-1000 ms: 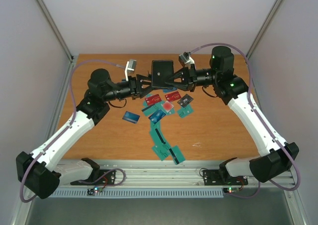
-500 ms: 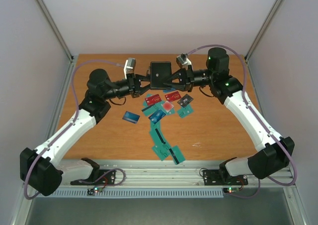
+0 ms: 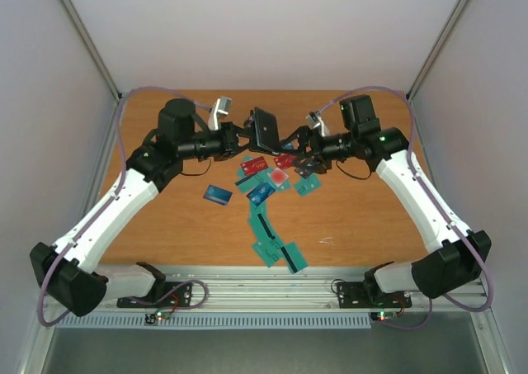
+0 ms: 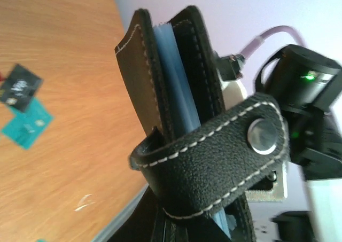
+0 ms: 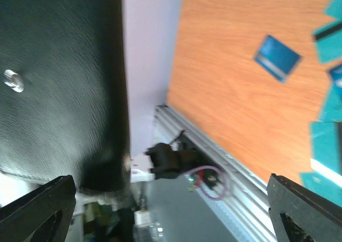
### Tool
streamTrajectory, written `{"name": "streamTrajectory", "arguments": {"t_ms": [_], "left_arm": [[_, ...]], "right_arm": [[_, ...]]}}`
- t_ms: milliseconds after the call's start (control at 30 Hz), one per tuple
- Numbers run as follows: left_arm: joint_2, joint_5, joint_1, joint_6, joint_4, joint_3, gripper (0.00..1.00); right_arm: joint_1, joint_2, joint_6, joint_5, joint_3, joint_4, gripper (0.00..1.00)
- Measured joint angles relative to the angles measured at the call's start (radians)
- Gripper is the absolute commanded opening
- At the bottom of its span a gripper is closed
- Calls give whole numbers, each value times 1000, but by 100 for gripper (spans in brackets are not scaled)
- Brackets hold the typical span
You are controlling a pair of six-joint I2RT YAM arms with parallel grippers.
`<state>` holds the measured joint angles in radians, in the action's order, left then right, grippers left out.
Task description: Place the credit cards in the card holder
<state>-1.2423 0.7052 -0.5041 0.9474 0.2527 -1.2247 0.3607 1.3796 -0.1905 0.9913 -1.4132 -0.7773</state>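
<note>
White walls (image 3: 264,35) stood around a brown wooden counter (image 3: 363,217).

On the left side, the left gripper (image 3: 243,139) was clenched on the bottom of the card holder (image 3: 266,129). It held the holder up in the air, over the far middle of the counter. The holder was black and tipped on its edge. From the left wrist camera, its two covers (image 4: 181,124) were folded close together. Blue-grey pockets (image 4: 179,87) showed between them. A black strap (image 4: 214,162) with a silver snap (image 4: 263,137) bent across the front. I could not tell if any card was inside.

Under the holder, the credit cards (image 3: 264,192) lay flat on the counter. A blue card (image 3: 218,195) lay farthest left. Two red cards (image 3: 255,164) lay near the middle, with a dark grey card (image 3: 308,168) to their right. Teal cards (image 3: 276,250) ran down toward the near edge.

On the right side, the right gripper (image 3: 301,153) was let go, holding nothing. Its two fingers (image 5: 37,210) stood wide apart. It hung just beside the holder's right edge, above the red and dark grey cards.
</note>
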Motion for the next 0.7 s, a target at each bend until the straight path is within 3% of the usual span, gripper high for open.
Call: {"name": "streamTrajectory", "arguments": {"t_ms": [167, 300, 700], "left_arm": [[-79, -161, -77, -252, 296, -140, 0], [-152, -232, -152, -357, 411, -161, 0], [-195, -299, -205, -397, 423, -105, 0]], "right_arm": [[0, -48, 90, -141, 29, -139, 99], [0, -85, 138, -201, 29, -188, 98], [0, -90, 193, -328, 84, -236, 80]]}}
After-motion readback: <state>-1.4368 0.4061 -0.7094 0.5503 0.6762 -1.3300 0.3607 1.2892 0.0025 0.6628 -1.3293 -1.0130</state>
